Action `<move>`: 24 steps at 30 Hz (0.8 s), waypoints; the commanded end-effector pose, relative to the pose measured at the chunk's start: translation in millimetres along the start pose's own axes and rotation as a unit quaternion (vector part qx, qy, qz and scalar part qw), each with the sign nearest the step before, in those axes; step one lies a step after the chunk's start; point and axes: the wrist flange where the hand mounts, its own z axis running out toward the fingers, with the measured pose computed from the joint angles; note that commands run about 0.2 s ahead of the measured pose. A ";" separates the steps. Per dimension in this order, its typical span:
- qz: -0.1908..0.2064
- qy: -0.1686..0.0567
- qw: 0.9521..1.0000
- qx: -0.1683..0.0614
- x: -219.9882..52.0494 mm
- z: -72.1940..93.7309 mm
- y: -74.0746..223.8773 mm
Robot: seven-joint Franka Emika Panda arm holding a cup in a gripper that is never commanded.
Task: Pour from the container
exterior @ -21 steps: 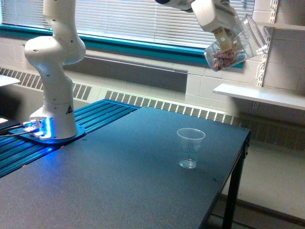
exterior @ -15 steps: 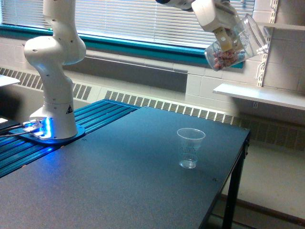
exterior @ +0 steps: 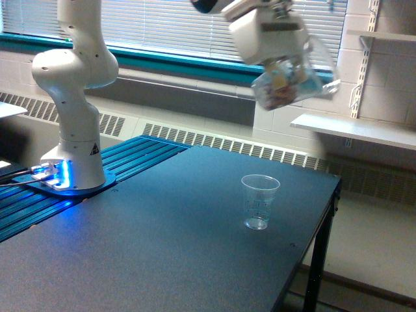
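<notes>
Swinging toward the exterior view's left, your clear plastic measuring-jug-style pitcher (exterior: pixel 292 81) now hangs high in the air, blurred by motion, roughly above the small clear tapered plastic cup (exterior: pixel 260 201) but well apart from it vertically. A moment ago it sat further to the exterior view's right, past the desk edge line; now it is closer to over the cup. It is tilted, with small mixed-colour bits heaped in its lower part; nothing is falling out that you can make out. The blur hides the pour lip and handle, so which way the lip faces is unclear.

The white arm's fingers (exterior: pixel 281 65) are lost in the smear; you cannot tell how they stand, only that the pitcher hangs from the white wrist block.

The cup stands upright on the dark speckled desk (exterior: pixel 162 247), near the far right corner in this view; it looks empty.

The white arm base with blue lights (exterior: pixel 71 166) sits on blue ribbed matting (exterior: pixel 136 153) at the exterior view's left, window blinds behind.

Judgement: you are in the approach, pour not started. Next call: settle over the cup, lower, then tip. Risk is spilling wide from this height into a narrow mouth.
</notes>
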 end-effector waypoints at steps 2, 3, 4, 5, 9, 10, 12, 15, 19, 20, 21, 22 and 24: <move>-0.043 -0.010 0.999 0.004 -13.7 -9.6 14.8; -0.045 -0.012 0.999 0.004 -17.9 -9.5 15.4; -0.045 -0.014 0.999 0.003 -22.4 -9.5 16.1; -0.043 -0.016 0.999 0.003 -26.3 -9.9 16.6; -0.047 -0.023 0.999 0.005 -45.0 -12.6 15.7; -0.050 -0.024 0.998 0.002 -50.4 -12.6 15.1; -0.049 -0.027 0.998 0.003 -61.1 -13.3 14.0; -0.050 -0.033 0.998 0.005 -78.0 -12.6 12.0; -0.060 -0.048 0.997 0.006 -106.4 -8.0 6.3; -0.061 -0.053 0.997 0.007 -113.7 -6.4 5.3; -0.062 -0.058 0.996 0.008 -120.2 -4.9 5.0; -0.062 -0.062 0.996 0.008 -126.6 -3.3 4.9; -0.061 -0.071 0.996 0.006 -139.7 -0.3 5.3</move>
